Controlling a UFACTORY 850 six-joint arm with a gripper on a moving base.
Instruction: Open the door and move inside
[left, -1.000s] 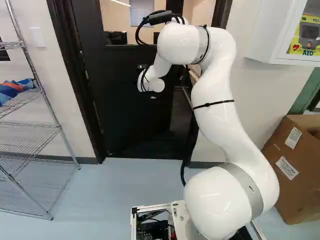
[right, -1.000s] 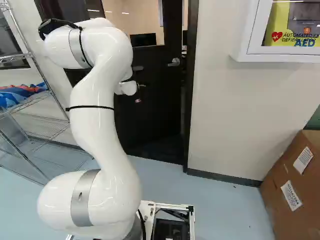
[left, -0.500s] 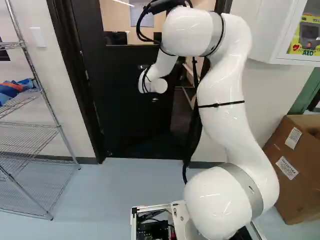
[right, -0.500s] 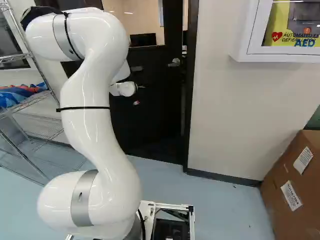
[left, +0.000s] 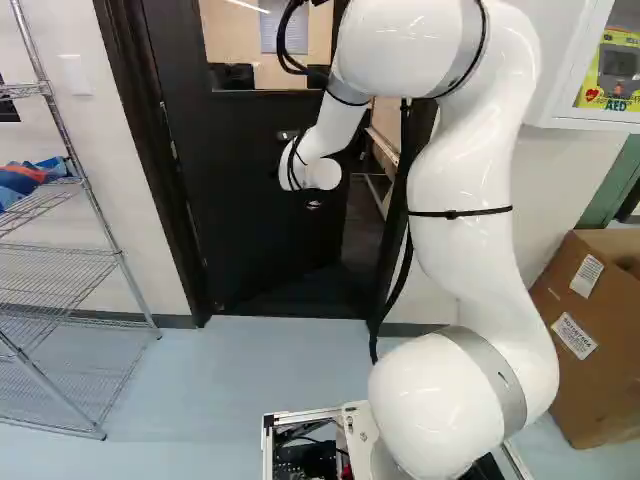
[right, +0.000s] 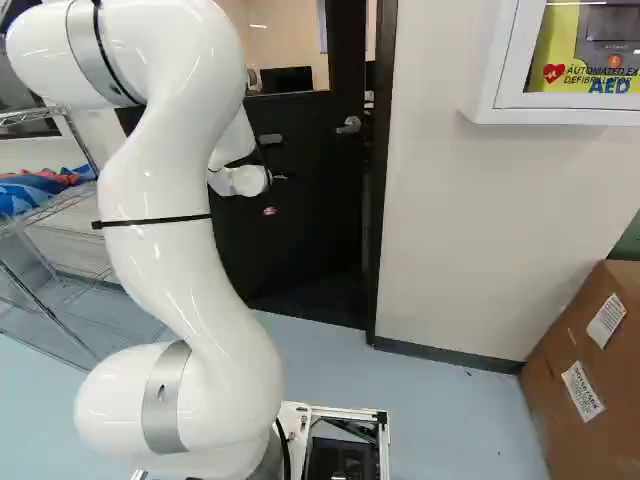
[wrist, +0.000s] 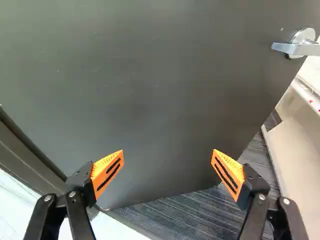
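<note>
The arm (left: 460, 170) has drawn back from the half-open door (wrist: 150, 100). Gripper (wrist: 167, 155) is spread wide, empty; more pushing seems needed.

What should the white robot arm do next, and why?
Probably push gently forward on the flat black door with the black, orange-padded gripper: the door stands ajar, with grey striped carpet showing past its edge, so the silver lever handle likely needs no turning.

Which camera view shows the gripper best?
The wrist view: it shows the gripper unobstructed, both fingers wide apart with their orange pads facing. In the left and right base views the arm's white end mostly hides it, so its opening cannot be judged there.
</note>
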